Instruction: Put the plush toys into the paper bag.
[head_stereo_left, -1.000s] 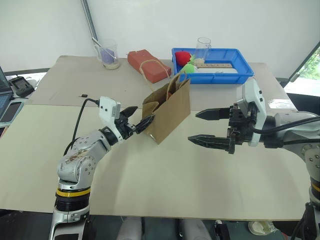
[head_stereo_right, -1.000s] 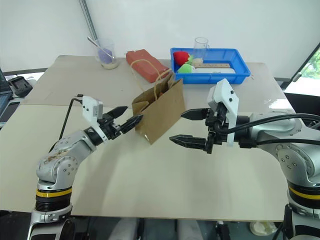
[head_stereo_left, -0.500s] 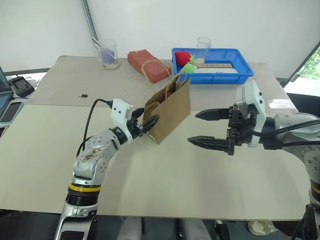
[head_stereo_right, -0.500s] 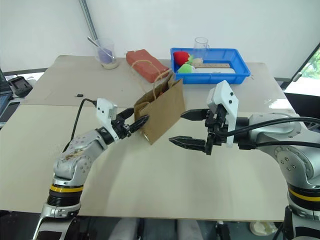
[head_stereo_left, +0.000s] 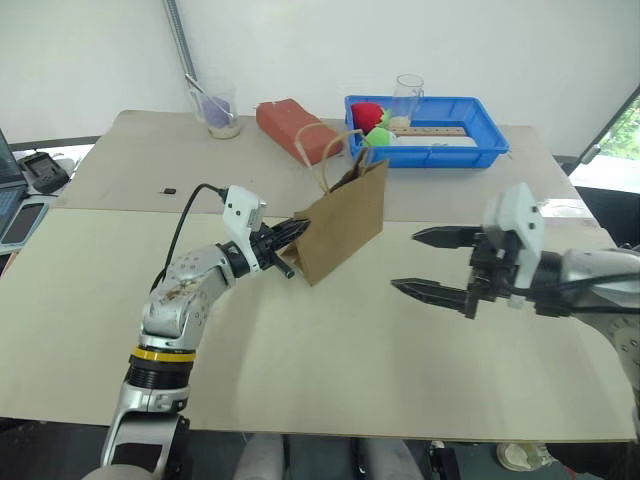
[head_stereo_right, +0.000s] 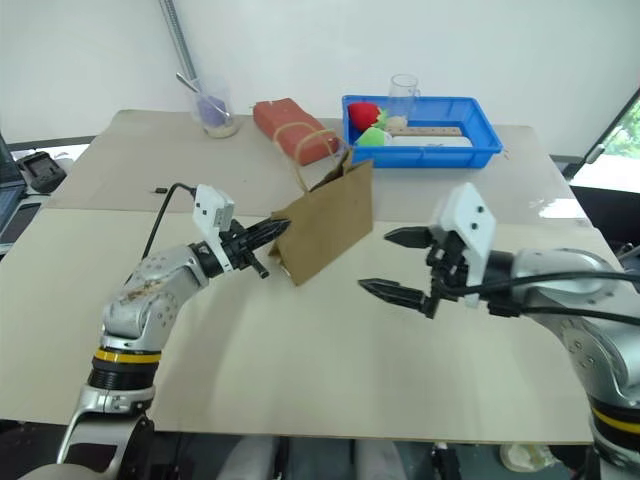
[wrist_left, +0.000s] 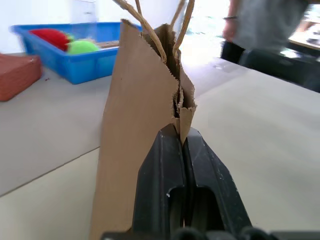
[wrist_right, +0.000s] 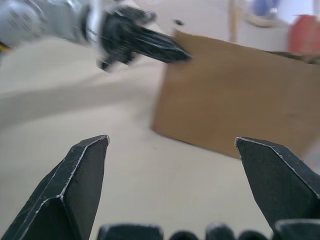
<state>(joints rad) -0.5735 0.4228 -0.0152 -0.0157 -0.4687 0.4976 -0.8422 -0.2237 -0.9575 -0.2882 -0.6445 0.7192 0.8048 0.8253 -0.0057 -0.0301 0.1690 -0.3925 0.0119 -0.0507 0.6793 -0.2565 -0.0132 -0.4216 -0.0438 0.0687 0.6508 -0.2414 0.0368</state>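
The brown paper bag (head_stereo_left: 345, 222) stands tilted on the table's middle, its loop handles (head_stereo_left: 322, 150) up. My left gripper (head_stereo_left: 298, 231) is shut on the bag's near side edge; in the left wrist view the black fingers (wrist_left: 165, 165) pinch the folded paper rim (wrist_left: 182, 117). My right gripper (head_stereo_left: 404, 260) hovers open to the right of the bag, apart from it, with nothing between its fingers (wrist_right: 85, 170). The right wrist view looks at the bag's broad face (wrist_right: 240, 95) and at the left gripper (wrist_right: 150, 44). The plush toys are in plain view.
A blue bin (head_stereo_left: 440, 152) at the back right holds a red (head_stereo_left: 366, 113) and a green round soft toy (head_stereo_left: 377, 136); a clear glass (head_stereo_left: 407, 94) stands behind. A red block (head_stereo_left: 288, 124) and a plastic cup (head_stereo_left: 217, 110) are at the back. A person (wrist_left: 260, 25) stands beyond the table.
My left gripper closed on the bag's edge, and the bag shifted slightly and stands more upright. My right gripper drew back to the right, away from the bag, still open.
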